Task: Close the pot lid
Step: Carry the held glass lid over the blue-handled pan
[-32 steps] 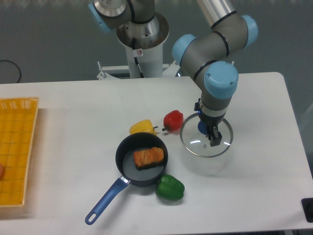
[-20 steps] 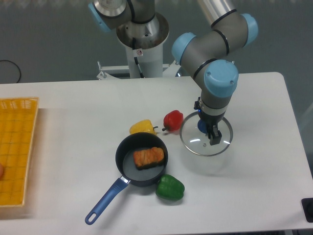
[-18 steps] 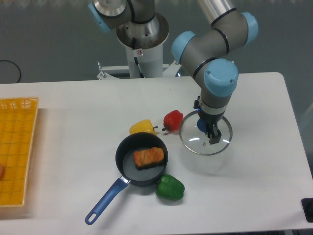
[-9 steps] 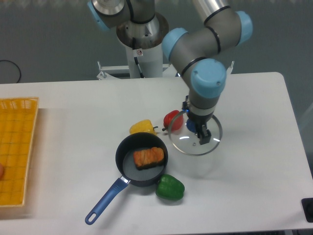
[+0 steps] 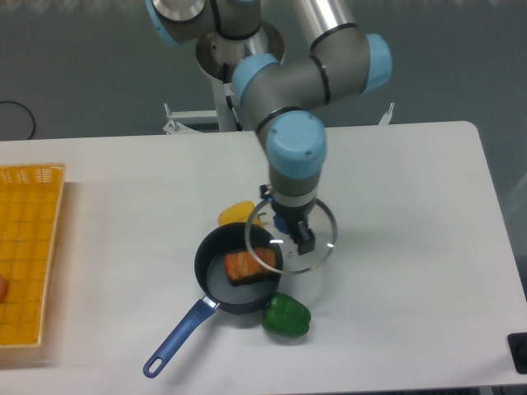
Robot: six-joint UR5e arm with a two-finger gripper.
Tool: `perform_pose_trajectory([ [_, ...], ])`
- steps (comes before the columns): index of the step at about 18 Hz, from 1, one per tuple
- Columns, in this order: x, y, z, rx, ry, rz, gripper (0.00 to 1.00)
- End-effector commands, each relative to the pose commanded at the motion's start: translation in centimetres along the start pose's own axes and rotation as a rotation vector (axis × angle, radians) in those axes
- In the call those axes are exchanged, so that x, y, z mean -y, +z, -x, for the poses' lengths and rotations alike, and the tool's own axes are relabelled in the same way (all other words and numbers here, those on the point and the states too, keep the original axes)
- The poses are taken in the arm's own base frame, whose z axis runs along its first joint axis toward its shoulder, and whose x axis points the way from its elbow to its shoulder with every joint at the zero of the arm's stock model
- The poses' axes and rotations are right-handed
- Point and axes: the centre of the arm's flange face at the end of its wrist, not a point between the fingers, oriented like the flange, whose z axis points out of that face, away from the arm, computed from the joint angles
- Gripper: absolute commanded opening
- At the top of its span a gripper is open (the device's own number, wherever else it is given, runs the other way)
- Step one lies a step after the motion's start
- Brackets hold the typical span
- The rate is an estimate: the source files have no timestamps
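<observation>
The gripper (image 5: 284, 220) is shut on the blue knob (image 5: 281, 225) of the clear glass lid (image 5: 318, 220). That lid hangs in the air, slightly tilted, its left part overlapping the right side of the black pot (image 5: 216, 284) in this view. The pot is uncovered on its left, and an orange-brown item (image 5: 244, 267) lies inside. Its blue handle (image 5: 179, 338) points toward the lower left. How high the lid is above the rim cannot be told.
A green pepper (image 5: 286, 316) lies against the pot's lower right side. Behind the pot is a yellow pepper (image 5: 237, 213), close to the gripper. An orange crate (image 5: 31, 255) stands at the left edge, and a dark object (image 5: 518, 345) is at the lower right.
Gripper and lid have travelled left from the right side of the table to the pot's right half. The red pepper is now hidden behind the arm. The pot has stayed still.
</observation>
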Motion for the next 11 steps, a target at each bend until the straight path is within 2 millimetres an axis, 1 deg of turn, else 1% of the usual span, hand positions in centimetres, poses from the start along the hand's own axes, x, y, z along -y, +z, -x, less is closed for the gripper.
perform_pose_trajectory([
  [2,1.0,0.2,0.3,-0.002,-0.037,-0.027,0.60],
  [4,1.5,0.8,0.5,-0.012,-0.046,-0.032,0.60],
  [6,2.9,1.3,0.2,-0.019,-0.056,-0.035,0.60],
  [9,3.5,1.8,0.3,-0.032,-0.084,-0.067,0.60],
  [11,4.9,2.4,0.1,-0.040,-0.084,-0.068,0.60],
])
